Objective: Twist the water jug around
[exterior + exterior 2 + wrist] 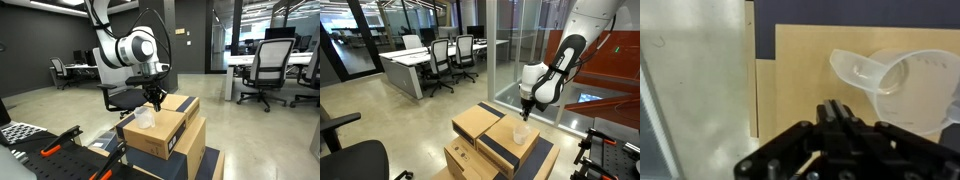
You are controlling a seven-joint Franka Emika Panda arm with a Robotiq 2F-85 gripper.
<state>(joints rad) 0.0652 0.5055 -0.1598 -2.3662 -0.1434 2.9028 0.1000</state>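
Note:
The water jug is a small translucent whitish plastic jug standing on top of a brown cardboard box. It also shows in both exterior views. My gripper has its fingers pressed together with nothing between them. In the wrist view it sits just in front of the jug, near its spout. In the exterior views it hangs just above the box, close beside the jug and apart from it.
Several stacked cardboard boxes sit on a dark blue surface. Office chairs and desks stand farther off. A glass partition is behind the boxes. Black-and-orange equipment stands near.

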